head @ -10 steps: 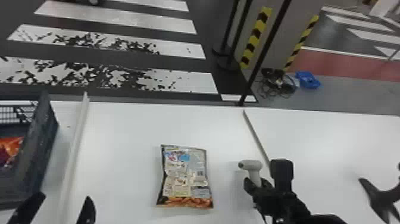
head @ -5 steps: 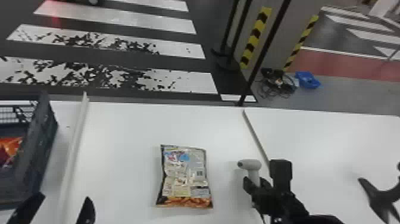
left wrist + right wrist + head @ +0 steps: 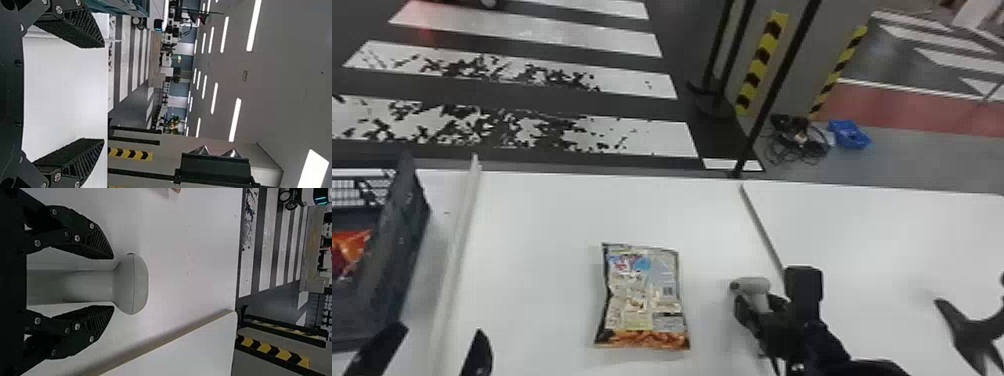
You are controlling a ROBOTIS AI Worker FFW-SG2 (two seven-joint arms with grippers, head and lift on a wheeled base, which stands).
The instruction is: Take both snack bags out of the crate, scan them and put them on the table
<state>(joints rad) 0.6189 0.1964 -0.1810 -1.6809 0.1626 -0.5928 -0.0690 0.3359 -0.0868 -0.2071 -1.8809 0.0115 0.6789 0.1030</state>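
The scanner (image 3: 131,284), pinched by the right fingers (image 3: 92,244), has been shifted slightly; the left fingers (image 3: 74,158) are spread; the snack bag (image 3: 643,300) can presumably be scanned next.

Bright ceiling strips (image 3: 254,25), faint soft shadows

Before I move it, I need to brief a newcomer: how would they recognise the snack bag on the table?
On the white table, look between the dark crate and the grey barcode scanner in the right pincer. The snack bag lies flat there, pale printed panels up, a brown-orange food picture along its near end. Unlike the orange bag, it lies outside the crate.
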